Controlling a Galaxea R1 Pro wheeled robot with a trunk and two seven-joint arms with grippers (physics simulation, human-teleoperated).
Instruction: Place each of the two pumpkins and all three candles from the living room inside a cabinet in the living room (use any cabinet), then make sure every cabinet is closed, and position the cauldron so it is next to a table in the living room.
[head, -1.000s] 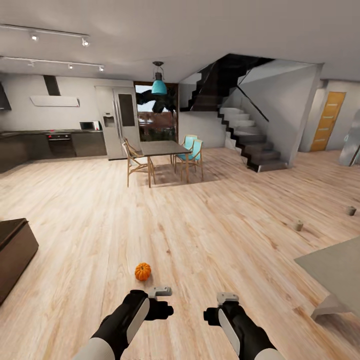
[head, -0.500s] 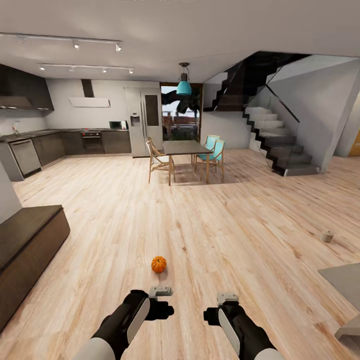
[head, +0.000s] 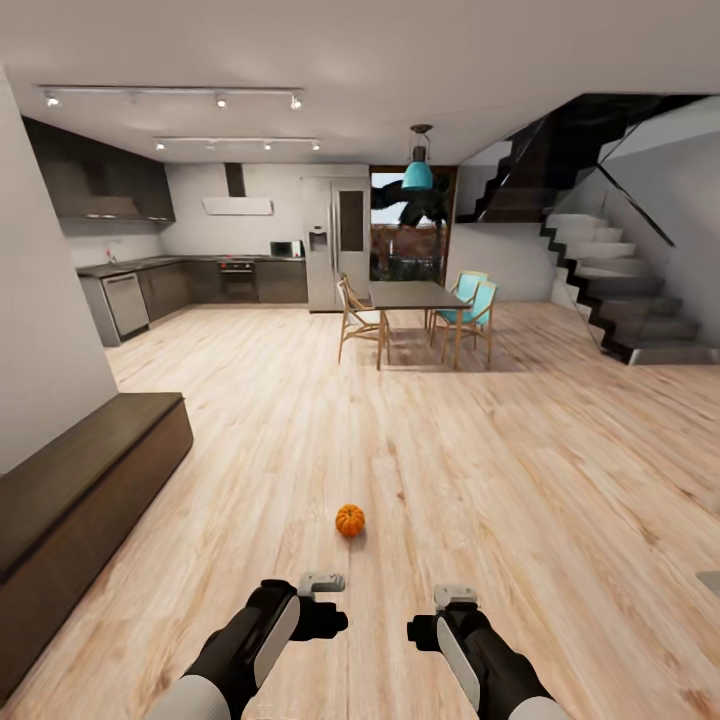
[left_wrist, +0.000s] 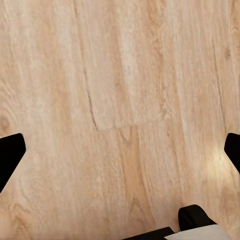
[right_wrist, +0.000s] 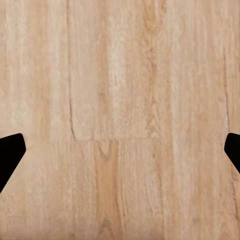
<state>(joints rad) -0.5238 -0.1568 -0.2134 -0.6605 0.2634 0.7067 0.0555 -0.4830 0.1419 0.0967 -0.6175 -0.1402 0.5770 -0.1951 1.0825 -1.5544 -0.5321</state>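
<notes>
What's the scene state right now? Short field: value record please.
pumpkin: on the wood floor, ahead of both grippers, untouched
cabinet: along the wall at the robot's left, fronts look shut
left gripper: open, empty, over bare floor
right gripper: open, empty, over bare floor
background: dining table with chairs, kitchen, stairs

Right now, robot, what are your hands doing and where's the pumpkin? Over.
Left gripper and right gripper open, empty, over bare floor. Pumpkin on the floor ahead, nearer the left arm. Cabinet at left, drawers shut. Path clear.
</notes>
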